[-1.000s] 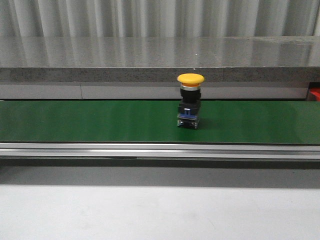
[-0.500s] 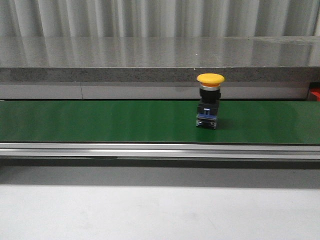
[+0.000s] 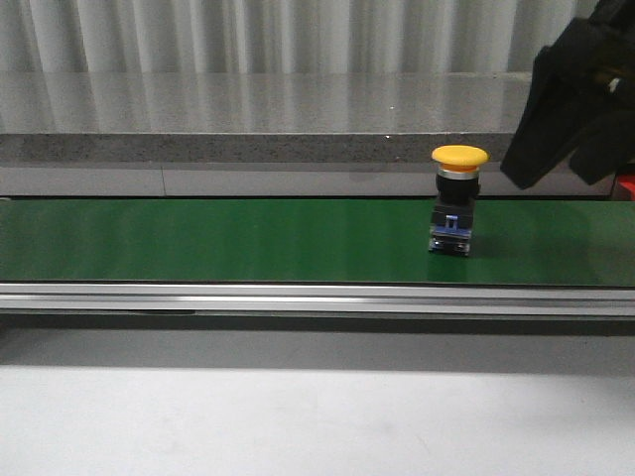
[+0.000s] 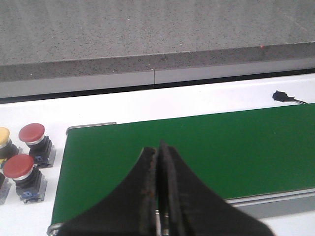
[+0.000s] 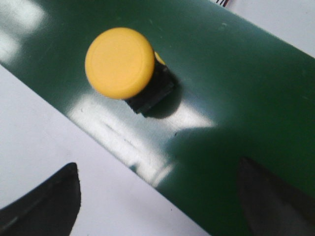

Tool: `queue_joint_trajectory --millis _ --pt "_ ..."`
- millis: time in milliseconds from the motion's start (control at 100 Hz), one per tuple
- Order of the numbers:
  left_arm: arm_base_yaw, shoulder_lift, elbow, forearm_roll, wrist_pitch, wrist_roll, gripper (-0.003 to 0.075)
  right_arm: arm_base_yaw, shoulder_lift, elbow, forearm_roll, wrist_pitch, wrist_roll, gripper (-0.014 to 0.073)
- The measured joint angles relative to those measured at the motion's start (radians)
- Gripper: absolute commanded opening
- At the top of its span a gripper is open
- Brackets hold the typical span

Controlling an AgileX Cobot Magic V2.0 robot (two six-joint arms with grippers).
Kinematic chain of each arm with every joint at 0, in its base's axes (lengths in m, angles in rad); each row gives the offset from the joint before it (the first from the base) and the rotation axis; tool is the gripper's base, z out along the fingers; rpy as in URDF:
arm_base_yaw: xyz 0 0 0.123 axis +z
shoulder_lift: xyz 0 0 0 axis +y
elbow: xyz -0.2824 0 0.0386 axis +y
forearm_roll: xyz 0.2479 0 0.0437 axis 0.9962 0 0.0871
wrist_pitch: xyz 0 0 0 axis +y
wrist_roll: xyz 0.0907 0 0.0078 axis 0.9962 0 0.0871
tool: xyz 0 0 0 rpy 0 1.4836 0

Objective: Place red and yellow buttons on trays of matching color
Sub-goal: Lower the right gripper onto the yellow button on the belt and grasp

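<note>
Yellow button point(image 3: 459, 201): rigid, light, top-heavy, smooth cap. Grip black body. My right tool point(image 5: 157, 196) open above; left tool point(image 4: 158, 196) closed, empty.

Yellow button point(image 3: 459, 157) with a smooth matt plastic cap on a black plastic body, standing on a smooth green conveyor belt point(image 3: 218, 241) with a soft sheen, brushed metal rail point(image 3: 298, 297) along the belt's near edge, speckled polished stone ledge point(image 3: 258, 104) behind the belt

yellow buttons: 2 point(image 3: 459, 198) point(image 4: 3, 140)
red buttons: 2 point(image 4: 33, 139) point(image 4: 19, 173)
green belt: 1 point(image 3: 218, 241)
grippers: 2 point(image 4: 158, 196) point(image 5: 162, 206)
</note>
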Motion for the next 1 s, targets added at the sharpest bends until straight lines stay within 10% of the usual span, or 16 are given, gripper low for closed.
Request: queue_joint_trajectory --millis 370,660,1000 --pt "0.0 0.0 0.0 0.0 0.0 0.0 -0.002 0.085 0.102 0.0 0.006 -0.203 -0.002 0.0615" --pt "0.0 0.0 0.0 0.0 0.0 0.0 -0.002 0.085 0.117 -0.002 0.009 -0.272 -0.004 0.0095" --pt "0.0 0.0 0.0 0.0 0.0 0.0 -0.002 -0.02 0.015 -0.002 -0.048 -0.189 0.166 0.009"
